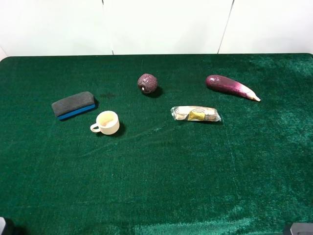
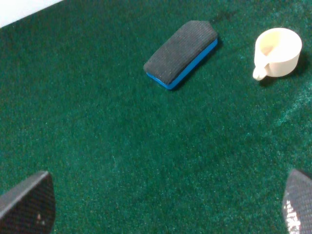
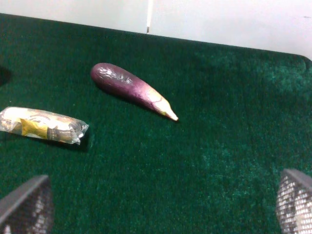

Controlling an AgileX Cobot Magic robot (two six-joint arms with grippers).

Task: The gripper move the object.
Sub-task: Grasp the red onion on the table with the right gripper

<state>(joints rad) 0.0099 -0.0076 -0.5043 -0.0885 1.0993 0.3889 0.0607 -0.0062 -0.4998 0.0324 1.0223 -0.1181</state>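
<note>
The object, a small dark maroon ball [image 1: 147, 83] with a grooved surface and a pale spot, rests on the green cloth at the back centre of the table. It shows only in the high view. My left gripper [image 2: 163, 207] is open and empty, its fingertips [image 2: 27, 207] wide apart above bare cloth near the table's front left. My right gripper [image 3: 160, 207] is open and empty too, fingertips [image 3: 295, 204] wide apart near the front right. Both grippers are far from the ball.
A grey and blue eraser [image 1: 73, 105] [image 2: 181, 53] and a cream cup [image 1: 106, 122] [image 2: 277, 51] lie to the ball's left. A wrapped snack packet [image 1: 195, 114] [image 3: 41, 125] and a glossy purple eggplant [image 1: 231, 86] [image 3: 131, 89] lie to its right. A white wall stands behind the table.
</note>
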